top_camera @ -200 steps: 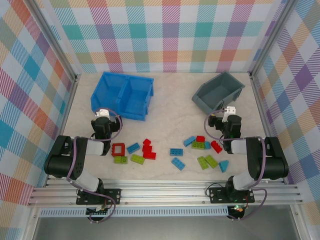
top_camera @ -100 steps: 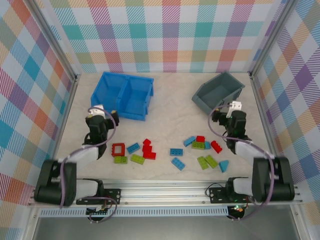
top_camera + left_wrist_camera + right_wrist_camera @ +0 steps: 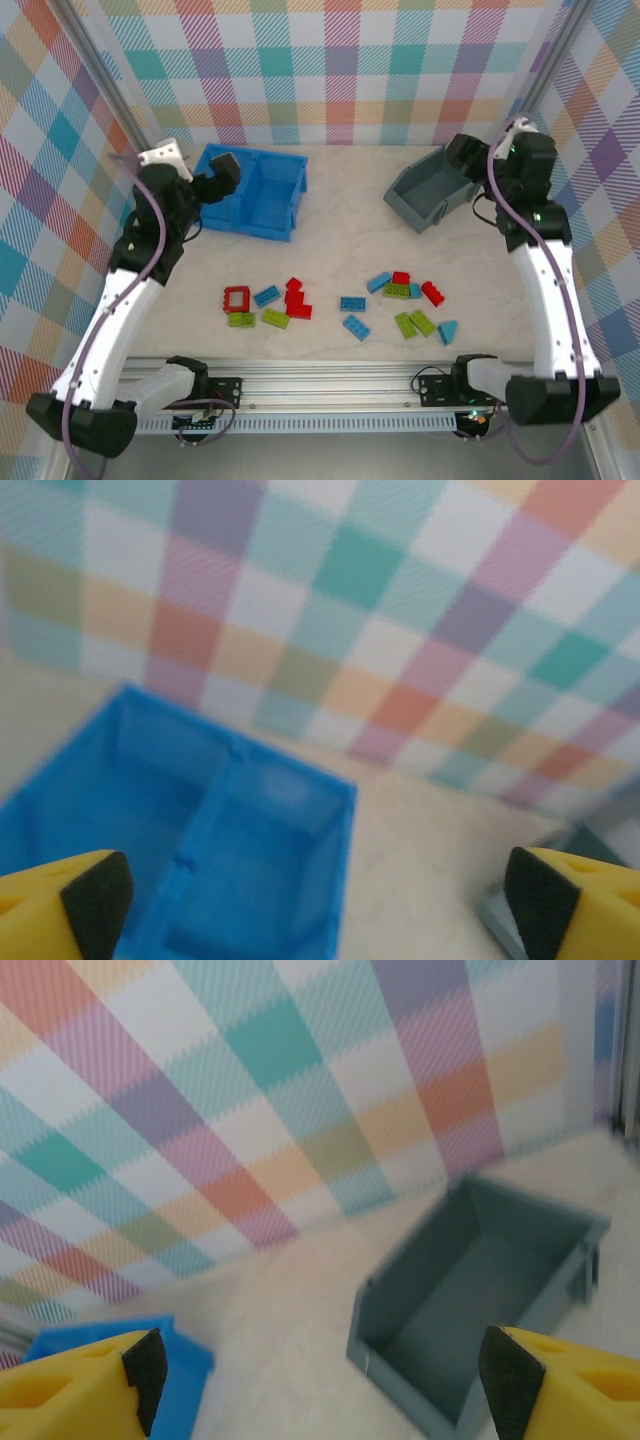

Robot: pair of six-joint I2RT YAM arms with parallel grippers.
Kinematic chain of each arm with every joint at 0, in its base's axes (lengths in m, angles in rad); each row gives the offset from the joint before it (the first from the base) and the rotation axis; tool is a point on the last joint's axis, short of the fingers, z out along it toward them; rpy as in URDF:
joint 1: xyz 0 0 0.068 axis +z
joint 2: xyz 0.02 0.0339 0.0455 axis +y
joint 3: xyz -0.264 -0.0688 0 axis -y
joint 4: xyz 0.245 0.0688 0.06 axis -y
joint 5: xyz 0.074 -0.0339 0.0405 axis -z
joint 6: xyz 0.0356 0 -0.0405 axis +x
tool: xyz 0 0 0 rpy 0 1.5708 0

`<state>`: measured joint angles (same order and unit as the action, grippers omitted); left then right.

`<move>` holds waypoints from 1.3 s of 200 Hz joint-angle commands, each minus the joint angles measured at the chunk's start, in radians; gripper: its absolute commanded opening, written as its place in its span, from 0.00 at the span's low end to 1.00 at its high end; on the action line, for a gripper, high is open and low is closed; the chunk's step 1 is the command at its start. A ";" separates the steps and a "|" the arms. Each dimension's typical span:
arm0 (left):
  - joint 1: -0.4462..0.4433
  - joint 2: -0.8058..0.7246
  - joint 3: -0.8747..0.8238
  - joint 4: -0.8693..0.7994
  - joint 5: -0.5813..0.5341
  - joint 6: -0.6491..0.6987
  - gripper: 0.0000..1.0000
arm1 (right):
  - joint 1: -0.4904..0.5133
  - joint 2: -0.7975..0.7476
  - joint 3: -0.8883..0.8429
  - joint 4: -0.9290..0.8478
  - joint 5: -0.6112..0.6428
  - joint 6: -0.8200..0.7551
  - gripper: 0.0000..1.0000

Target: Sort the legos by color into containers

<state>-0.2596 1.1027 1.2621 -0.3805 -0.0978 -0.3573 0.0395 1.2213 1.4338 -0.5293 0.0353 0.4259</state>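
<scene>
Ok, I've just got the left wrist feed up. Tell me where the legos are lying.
Observer: The legos lie loose on the table, in a band near the arm bases, well short of both bins.
Operator: Give me the red ones.
Observer: A red hollow frame sits at the left end of the band, more red bricks lie just right of it, and two more red bricks lie in the right-hand cluster.
Operator: Now the inside of the grey bin.
Observer: From the right wrist, the grey bin has a bare floor as far as it shows, with no brick in it.
</scene>
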 commanded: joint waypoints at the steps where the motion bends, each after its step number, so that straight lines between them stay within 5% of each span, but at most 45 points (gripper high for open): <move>1: 0.002 0.102 0.063 -0.345 0.182 -0.110 0.94 | -0.005 0.122 0.051 -0.353 -0.028 0.047 0.86; 159: 0.100 0.424 0.190 -0.399 0.187 0.035 0.84 | -0.092 0.799 0.385 -0.390 0.025 0.029 0.73; 185: 0.124 0.483 0.221 -0.383 0.171 0.061 0.83 | -0.093 0.875 0.463 -0.425 0.027 0.007 0.64; 260: 0.176 0.660 0.348 -0.400 0.150 0.147 0.75 | -0.079 0.901 0.480 -0.441 0.080 -0.108 0.18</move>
<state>-0.1005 1.7374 1.5501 -0.7780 0.0662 -0.2642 -0.0521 2.1311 1.9060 -0.9443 0.0975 0.3969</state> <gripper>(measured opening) 0.752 0.224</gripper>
